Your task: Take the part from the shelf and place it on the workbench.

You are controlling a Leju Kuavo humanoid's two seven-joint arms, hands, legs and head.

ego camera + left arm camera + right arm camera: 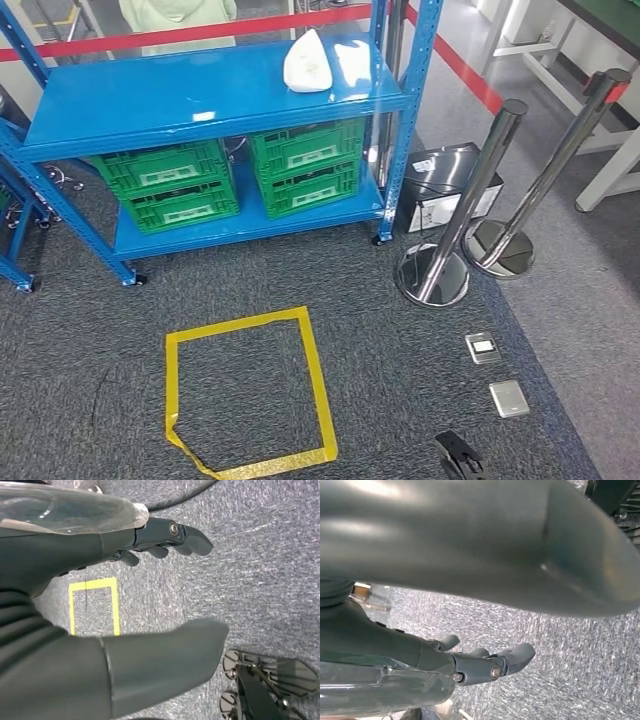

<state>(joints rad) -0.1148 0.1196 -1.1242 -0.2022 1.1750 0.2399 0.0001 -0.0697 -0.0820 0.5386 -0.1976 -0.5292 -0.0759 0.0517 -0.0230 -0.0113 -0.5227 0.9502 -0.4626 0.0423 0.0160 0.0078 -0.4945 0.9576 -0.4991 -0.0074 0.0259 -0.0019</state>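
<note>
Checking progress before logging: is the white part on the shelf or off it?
On it: the white part lies on the blue shelf's top board, untouched.

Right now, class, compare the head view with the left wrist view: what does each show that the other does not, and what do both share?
Head view alone: a blue shelf with a white part on its top board, green crates below, and two metal posts. Left wrist view alone: the left robot hand close up, fingers apart from the thumb, holding nothing. Both share the grey carpet and the yellow tape square on it.
</note>
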